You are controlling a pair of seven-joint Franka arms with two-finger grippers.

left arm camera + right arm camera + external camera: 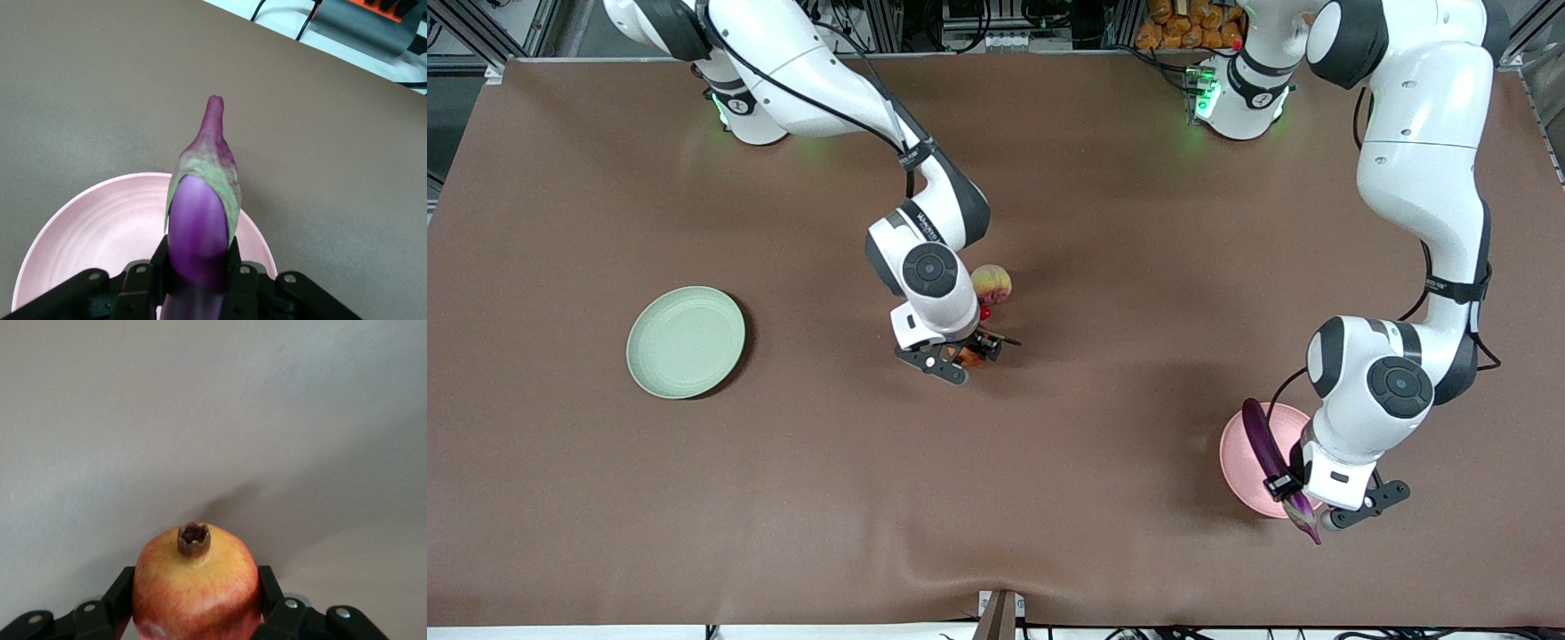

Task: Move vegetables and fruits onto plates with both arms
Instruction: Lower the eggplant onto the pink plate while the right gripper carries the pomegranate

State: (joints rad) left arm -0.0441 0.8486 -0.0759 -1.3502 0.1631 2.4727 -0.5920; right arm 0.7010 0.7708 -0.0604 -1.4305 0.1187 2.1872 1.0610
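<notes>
So the left pincer (1303, 498) is pinching the eggplant (1267, 444) just below its stem cap, and it hangs over the pink plate (1240, 462), near the bench's front edge toward the left arm's end. My guess is the grip on the body, not the stem, is for balance, since a long slim thing would droop if held by one end. In the left wrist view the eggplant (200, 220) sits wedged between the fingers with its stem cap sticking out past the pink plate (100, 227), so the drop looks close.

The right pincer (969, 356) is clamped on the pomegranate (195, 587), fingers on either side, crown pointing away from the wrist. It sits mid-bench, low over the brown surface, right beside the peach (991, 284) and the chili pepper (985, 313). The green plate (686, 341), toward the right arm's end, holds nothing.

Pose-wise, the left arm folds down steeply with the wrist pointing down; the right arm stretches out from its base, wrist bent down too.
</notes>
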